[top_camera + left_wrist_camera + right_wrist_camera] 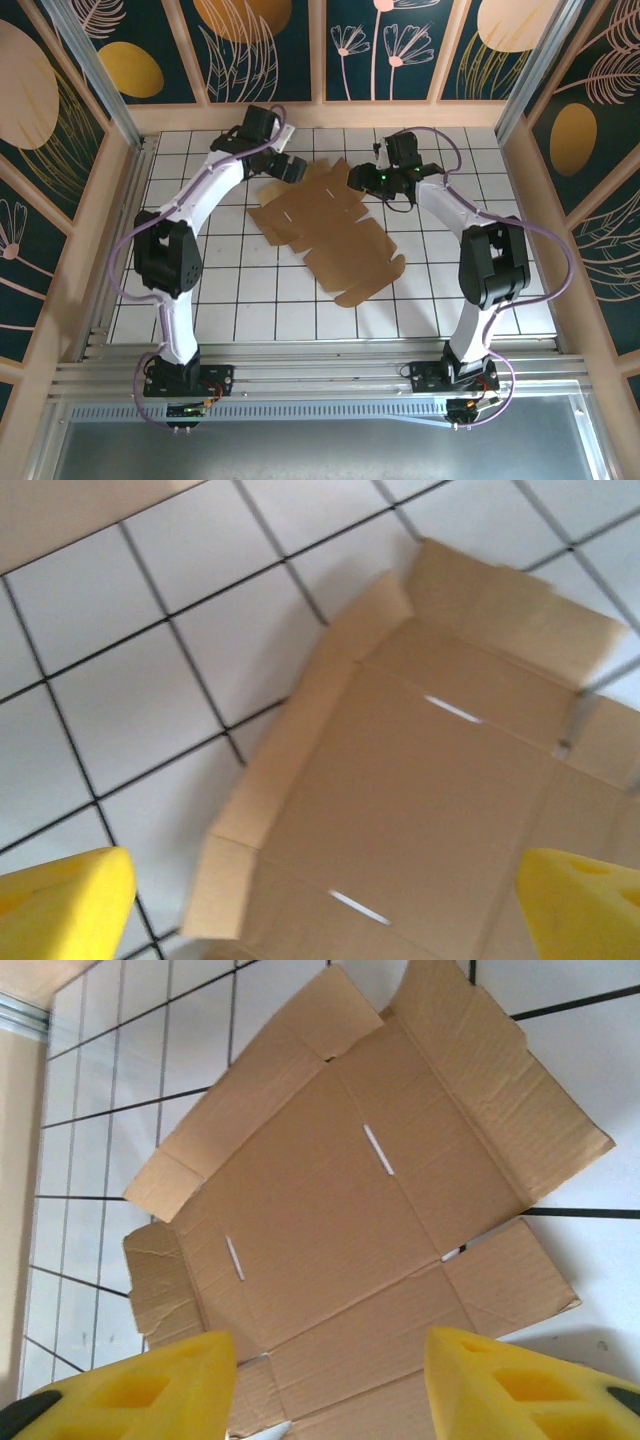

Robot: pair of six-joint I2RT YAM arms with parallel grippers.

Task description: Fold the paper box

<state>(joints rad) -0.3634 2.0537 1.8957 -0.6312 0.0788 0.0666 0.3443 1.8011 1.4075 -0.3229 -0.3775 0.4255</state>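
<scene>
The paper box [325, 232] is a flat brown die-cut sheet with flaps and slots, lying on the white tiled table [220, 300]. My left gripper [293, 168] hovers open over its far left corner. In the left wrist view its yellow fingertips [60, 905] stand wide apart above the sheet [420, 800], where a side flap is slightly raised. Over the far right edge my right gripper [358, 178] is open too. In the right wrist view its yellow fingertips [140, 1390] frame the cardboard [330, 1190] below, holding nothing.
Wooden walls with painted panels [320, 115] close in the table at the back and both sides. A metal rail [110, 270] runs along the left edge. Bare tiles [260, 320] lie between the sheet and the arm bases.
</scene>
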